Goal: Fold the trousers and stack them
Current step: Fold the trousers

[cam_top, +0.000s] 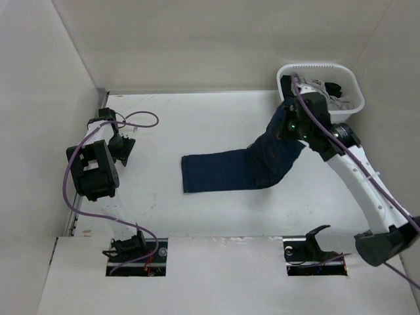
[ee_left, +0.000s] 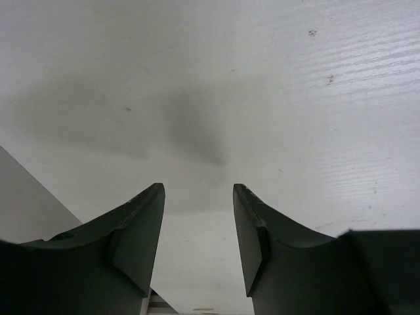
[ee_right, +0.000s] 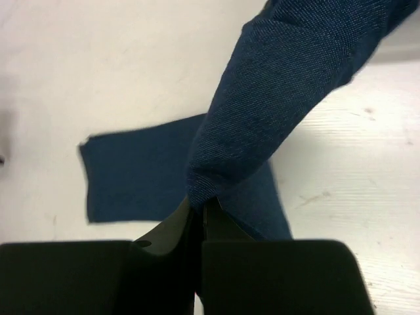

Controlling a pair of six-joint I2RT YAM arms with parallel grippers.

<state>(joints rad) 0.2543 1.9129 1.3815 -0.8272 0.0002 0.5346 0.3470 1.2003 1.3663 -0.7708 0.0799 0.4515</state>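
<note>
Right jaws pinch a raised fold of the trousers above the table; left jaws stand spread.

A white tabletop sits boxed in by plain white panels: a back wall, a left wall and a right wall. A flat white panel with two rectangular cut-outs lies along the near edge. The light is soft and even. Close up, the tabletop shows faint grain, small dark specks and a blurred grey shadow.
</note>
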